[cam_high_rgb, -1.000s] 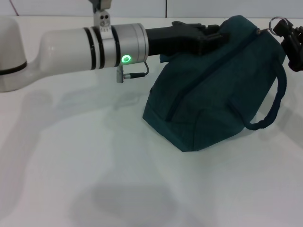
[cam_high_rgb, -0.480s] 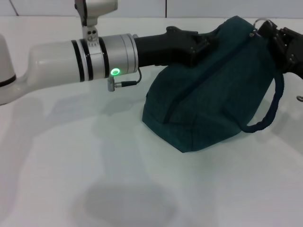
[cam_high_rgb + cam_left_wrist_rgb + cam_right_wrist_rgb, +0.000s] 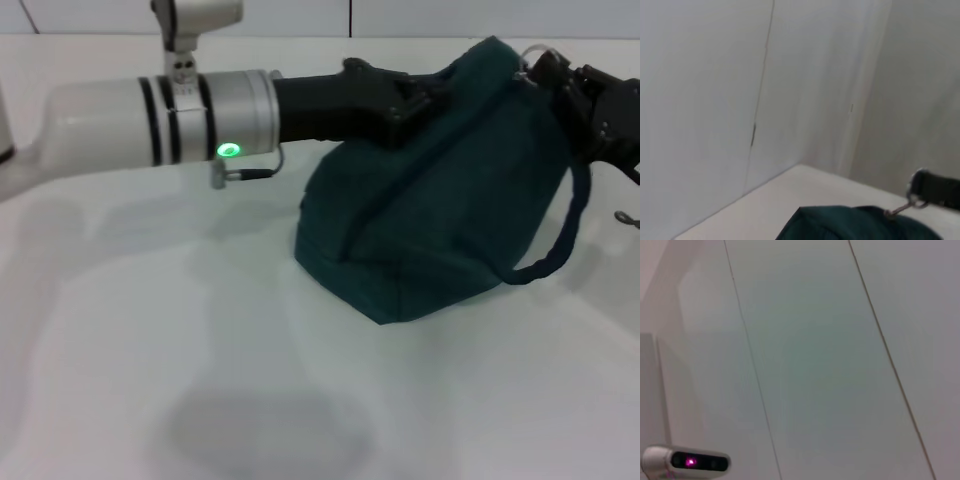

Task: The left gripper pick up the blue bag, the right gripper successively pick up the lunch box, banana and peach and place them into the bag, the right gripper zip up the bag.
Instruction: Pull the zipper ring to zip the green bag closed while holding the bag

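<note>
White table (image 3: 150, 380); blue bag (image 3: 440, 200) pinched by left claw (image 3: 425, 88), right claw (image 3: 560, 80) moved closer, zipper end.

This looks like a robot test room or lab, not a home. The table (image 3: 200, 380) is plain white and bare. The walls (image 3: 700, 100) are flat pale panels with thin seams. A small white camera (image 3: 687, 461) with a pink light sits on the robot's left arm.

blue bag (image 3: 440, 200) contents hidden, left gripper (image 3: 425, 90) jaws buried in fabric
</note>
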`<state>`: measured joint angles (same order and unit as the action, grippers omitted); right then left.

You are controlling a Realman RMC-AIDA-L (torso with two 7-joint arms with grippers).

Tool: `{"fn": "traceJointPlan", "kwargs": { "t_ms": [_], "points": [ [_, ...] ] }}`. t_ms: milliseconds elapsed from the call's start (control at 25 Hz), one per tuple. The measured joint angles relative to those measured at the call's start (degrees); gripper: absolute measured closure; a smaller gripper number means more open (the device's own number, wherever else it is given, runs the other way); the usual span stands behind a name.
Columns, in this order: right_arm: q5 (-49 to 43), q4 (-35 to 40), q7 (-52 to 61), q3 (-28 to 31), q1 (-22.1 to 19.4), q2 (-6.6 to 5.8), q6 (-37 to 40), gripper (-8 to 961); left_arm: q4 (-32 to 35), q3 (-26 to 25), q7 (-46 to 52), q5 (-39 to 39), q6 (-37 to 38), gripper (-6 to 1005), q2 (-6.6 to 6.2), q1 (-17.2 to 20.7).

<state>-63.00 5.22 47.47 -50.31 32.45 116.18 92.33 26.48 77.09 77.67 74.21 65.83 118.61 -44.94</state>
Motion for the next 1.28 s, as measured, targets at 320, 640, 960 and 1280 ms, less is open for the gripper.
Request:
{"fn": "traceJointPlan", "kwargs": {
  "t_ms": [320,640,960,1280],
  "points": [
    [3.5,-3.7,0.0,0.5,0.8,0.02,1.4,937,10.6,-0.4,3.5,5.5,0.1,963,-0.89,6.8],
    [7.8,-3.8,0.2,0.5,-0.3,0.0,-4.4,937,10.2,-0.6,3.6,5.8,-0.2,959,-0.96,7.3],
    [8.3,-3.2,2.4,0.3,-1.2,-0.04,-9.0,937,10.1,-2.6,3.4,6.0,-0.4,954,-0.87,7.3],
    [8.2,-1.5,2.8,-0.4,-2.5,-0.39,-7.2,893,10.0,-2.9,3.2,6.0,-0.4,949,-0.6,7.2]
  ]
}}
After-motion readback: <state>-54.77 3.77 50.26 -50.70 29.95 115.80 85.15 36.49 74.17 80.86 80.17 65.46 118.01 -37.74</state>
